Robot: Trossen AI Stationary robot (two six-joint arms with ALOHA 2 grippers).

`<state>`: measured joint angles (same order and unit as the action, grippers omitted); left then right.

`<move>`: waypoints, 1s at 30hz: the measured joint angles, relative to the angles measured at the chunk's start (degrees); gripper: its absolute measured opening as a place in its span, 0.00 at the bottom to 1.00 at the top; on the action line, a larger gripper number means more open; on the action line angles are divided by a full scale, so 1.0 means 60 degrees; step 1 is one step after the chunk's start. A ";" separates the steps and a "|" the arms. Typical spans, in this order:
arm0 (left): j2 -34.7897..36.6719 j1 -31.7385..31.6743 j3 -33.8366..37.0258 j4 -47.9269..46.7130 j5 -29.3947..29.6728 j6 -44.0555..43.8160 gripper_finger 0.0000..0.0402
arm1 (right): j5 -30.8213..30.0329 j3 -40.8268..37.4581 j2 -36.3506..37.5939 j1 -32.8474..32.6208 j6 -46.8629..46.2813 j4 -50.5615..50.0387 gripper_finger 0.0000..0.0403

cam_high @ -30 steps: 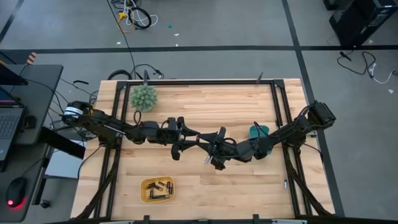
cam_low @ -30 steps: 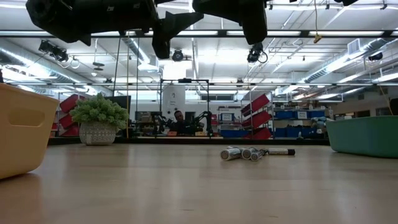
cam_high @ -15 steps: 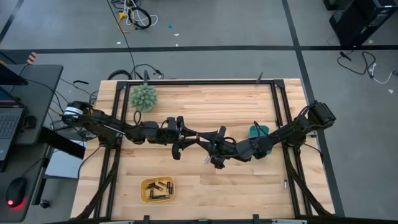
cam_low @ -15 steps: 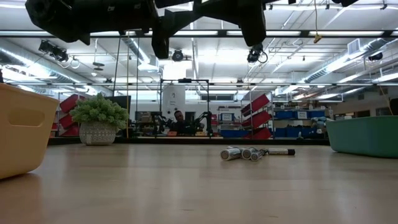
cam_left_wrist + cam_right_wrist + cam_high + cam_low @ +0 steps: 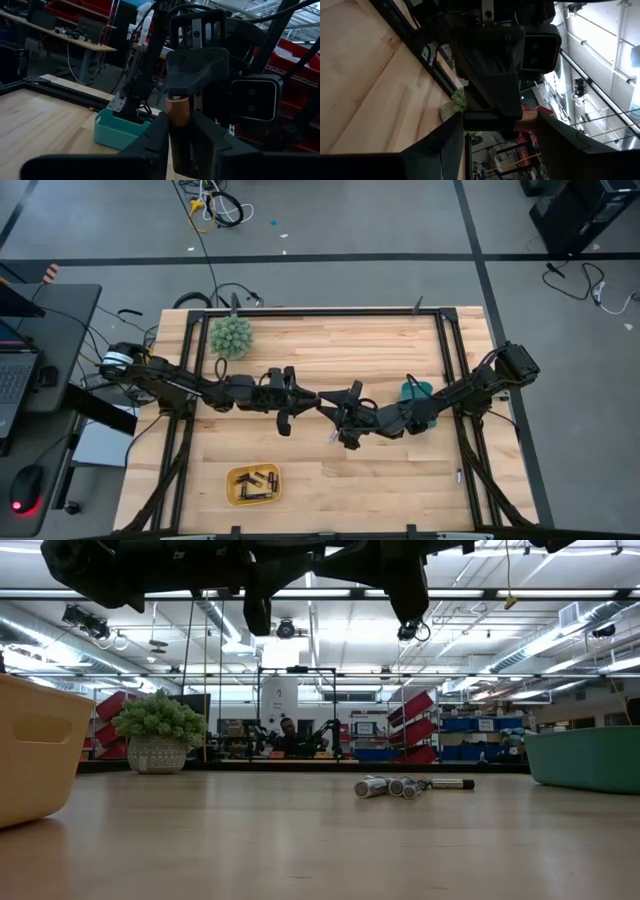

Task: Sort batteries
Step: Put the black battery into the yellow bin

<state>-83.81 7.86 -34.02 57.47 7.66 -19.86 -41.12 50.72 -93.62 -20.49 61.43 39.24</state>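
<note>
Here the left gripper point(image 5: 316, 402) and right gripper point(image 5: 340, 420) meet nose to nose above the middle of the counter point(image 5: 380, 480). In the left wrist view, the left fingers point(image 5: 150, 137) stand narrow, pressed to either side of a copper-capped cell point(image 5: 177, 109) that sits upright between them; it looks gripped. The right fingers point(image 5: 442, 145) are spread wide around the cell, and they seem to hold it too.

The cell should be light, rigid and smooth, so it is likely to roll or twist. It is best pinched across the middle of its barrel rather than at an end.

More loose batteries point(image 5: 390, 786) lie in a small cluster on the counter below the arms. The yellow tray point(image 5: 252, 485) near the front edge already holds several. The teal tray point(image 5: 412, 390) sits under the right arm, and the green ball point(image 5: 231, 337) is well off to the rear left. The main obstruction is the other gripper, which crowds close around the cell.
</note>
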 joint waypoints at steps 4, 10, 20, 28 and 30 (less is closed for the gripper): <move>0.0000 0.0000 0.0004 -0.0004 -0.0018 -0.0007 0.14 | -0.0004 0.0000 0.0000 0.0000 0.0048 -0.0002 0.52; 0.0004 0.0000 0.0010 -0.0039 -0.0053 -0.0007 0.13 | -0.0004 -0.0004 0.0000 0.0000 0.0048 -0.0003 0.52; 0.0004 0.0018 0.0007 -0.0036 -0.0047 0.0137 0.13 | -0.0563 -0.0004 0.0000 -0.0072 0.0008 0.0015 0.63; 0.0004 0.0022 0.0007 0.0030 -0.0142 0.0243 0.13 | -0.1343 -0.0004 0.0000 -0.0345 0.0015 0.0026 0.67; 0.0068 0.0022 0.0011 0.0061 -0.0214 0.0289 0.13 | -0.1604 -0.0004 0.0000 -0.0446 0.0019 0.0033 0.66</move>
<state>-83.41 7.99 -33.95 57.84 6.38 -18.12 -50.75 50.70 -93.62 -23.17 61.54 39.44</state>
